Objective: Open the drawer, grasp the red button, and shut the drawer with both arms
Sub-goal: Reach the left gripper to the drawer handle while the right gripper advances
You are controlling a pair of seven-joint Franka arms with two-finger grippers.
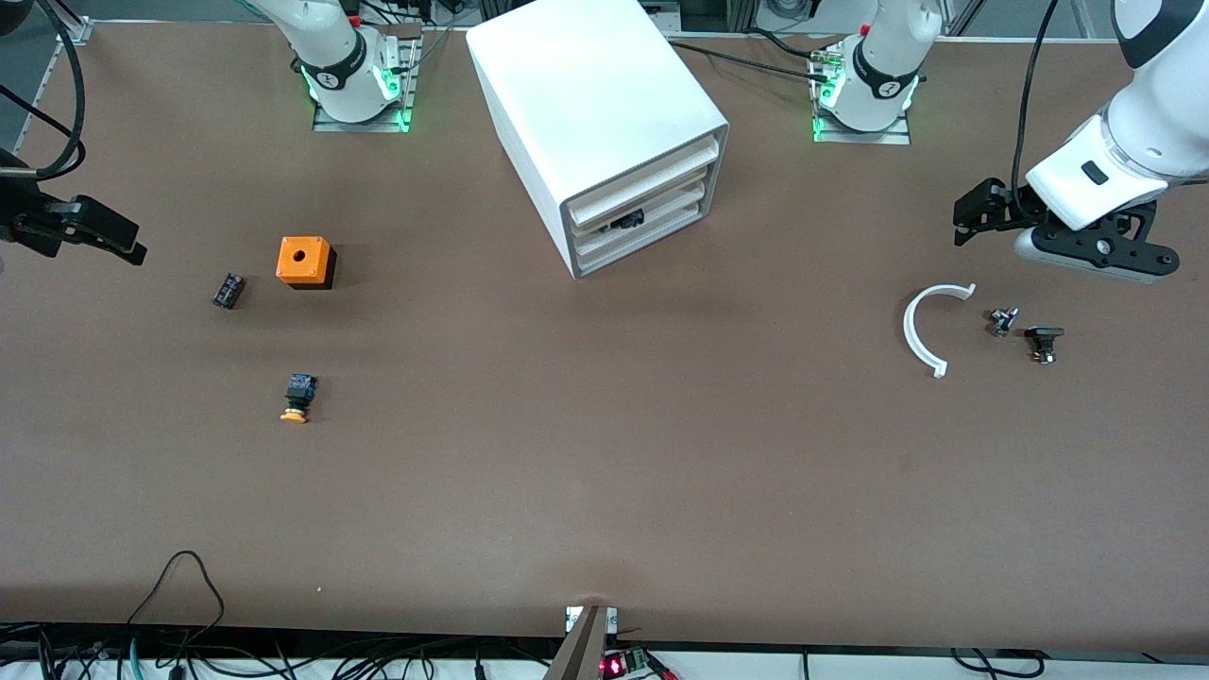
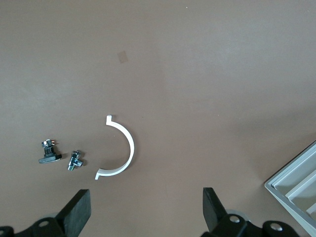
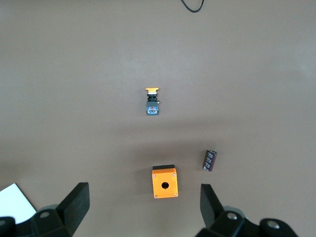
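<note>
White drawer cabinet [image 1: 604, 104] sits at table's 12 o'clock. Left gripper [image 2: 145, 202] hovers at 3 o'clock, jaws wide apart, holding nothing. Right gripper [image 3: 143, 197] hovers at 9 o'clock, same. Middle drawer [image 1: 635, 219] shows a dark part [image 1: 626, 223]; can't tell if it's the button.

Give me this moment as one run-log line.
drawer unit: drawers shut | red button: not visible | left gripper: open, over table near white arc | right gripper: open, over table near orange box
</note>
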